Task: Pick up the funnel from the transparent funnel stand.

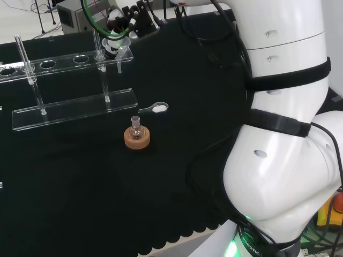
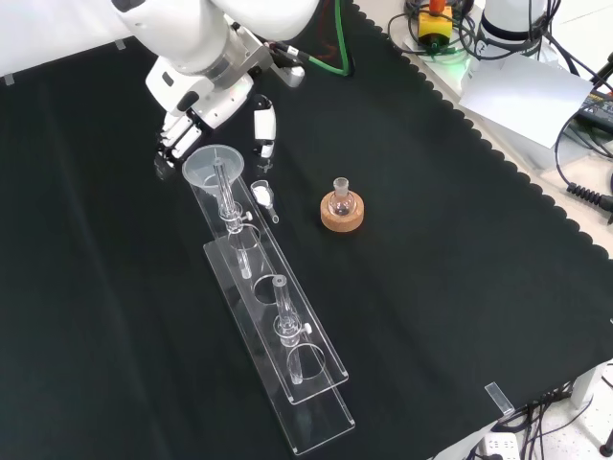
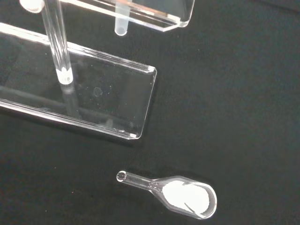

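Black and white hand (image 2: 206, 105): open and empty | beside clear plastic funnel (image 2: 215, 165) | seated in transparent acrylic funnel stand (image 2: 287, 369)

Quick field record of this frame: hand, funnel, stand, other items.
hand: at the stand's far end in the front view, right by the funnel; open and empty
funnel: seated in the stand's end hole, stem down
stand: clear, two tiers on posts, on the black cloth
flask: small, upright in a cork ring, apart from the stand
scoop: clear, holds white powder, lying on the cloth beside the stand
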Controlling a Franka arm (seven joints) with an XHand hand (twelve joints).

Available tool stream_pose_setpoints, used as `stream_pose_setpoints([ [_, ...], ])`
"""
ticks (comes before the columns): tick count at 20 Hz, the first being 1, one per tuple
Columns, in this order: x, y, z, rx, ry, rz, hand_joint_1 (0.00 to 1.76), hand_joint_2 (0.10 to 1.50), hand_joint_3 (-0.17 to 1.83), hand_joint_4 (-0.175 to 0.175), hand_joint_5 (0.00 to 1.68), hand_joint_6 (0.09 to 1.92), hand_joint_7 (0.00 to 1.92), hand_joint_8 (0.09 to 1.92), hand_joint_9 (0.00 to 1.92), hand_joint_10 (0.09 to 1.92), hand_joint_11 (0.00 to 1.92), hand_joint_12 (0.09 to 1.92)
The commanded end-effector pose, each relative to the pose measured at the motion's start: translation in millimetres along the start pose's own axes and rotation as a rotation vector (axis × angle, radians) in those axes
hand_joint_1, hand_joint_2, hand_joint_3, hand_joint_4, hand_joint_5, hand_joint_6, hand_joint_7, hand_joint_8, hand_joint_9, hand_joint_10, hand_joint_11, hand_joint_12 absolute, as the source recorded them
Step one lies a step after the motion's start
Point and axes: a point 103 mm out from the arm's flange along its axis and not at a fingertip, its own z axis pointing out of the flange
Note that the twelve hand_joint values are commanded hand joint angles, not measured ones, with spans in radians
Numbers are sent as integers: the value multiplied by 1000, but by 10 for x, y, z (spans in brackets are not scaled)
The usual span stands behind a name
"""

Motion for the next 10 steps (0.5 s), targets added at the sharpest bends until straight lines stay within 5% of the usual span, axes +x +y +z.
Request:
stream_pose_setpoints([
  [1, 10, 45, -4, 11, -17, -5, 588, 718, 304, -10, 74, 87, 0, 618, 219, 852, 513, 1391],
  [10, -6, 102, 39, 20, -11, -6, 612, 722, 333, -4, 89, 87, 0, 658, 239, 854, 516, 1393],
])
